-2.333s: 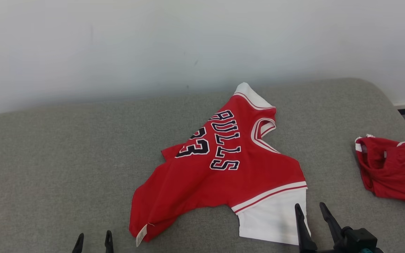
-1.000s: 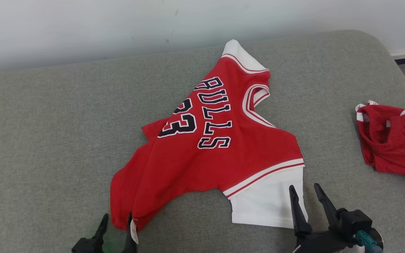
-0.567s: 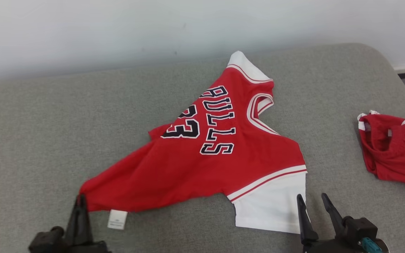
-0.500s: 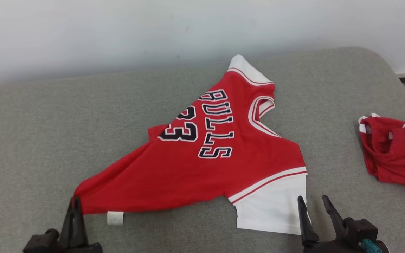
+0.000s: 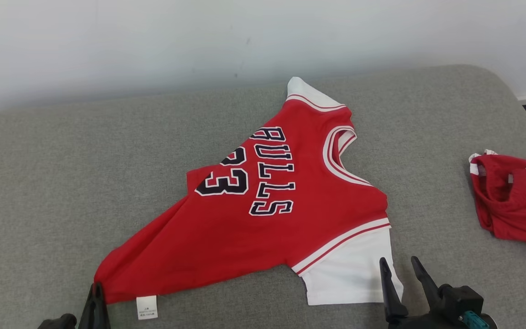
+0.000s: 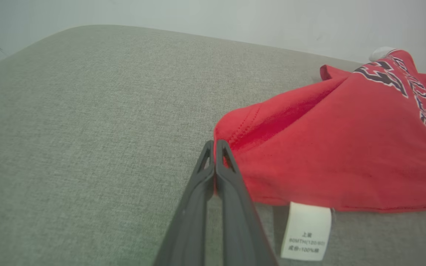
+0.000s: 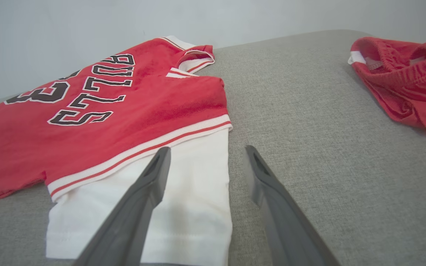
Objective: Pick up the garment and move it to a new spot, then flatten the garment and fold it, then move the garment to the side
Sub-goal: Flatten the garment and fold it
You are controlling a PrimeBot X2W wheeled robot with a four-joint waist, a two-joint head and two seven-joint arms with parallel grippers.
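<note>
The jersey (image 5: 254,228) is clamped at a corner by the left gripper (image 5: 95,292) near the front edge of the cushion (image 5: 39,183), and the right gripper (image 5: 397,260) is held open.

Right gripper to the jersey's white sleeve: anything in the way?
Nothing visible. The right gripper is open at the white sleeve of the jersey, one finger over the white cloth, the other over bare cushion. The red shorts lie apart, to the right. The left gripper is shut on the jersey's hem corner.
</note>
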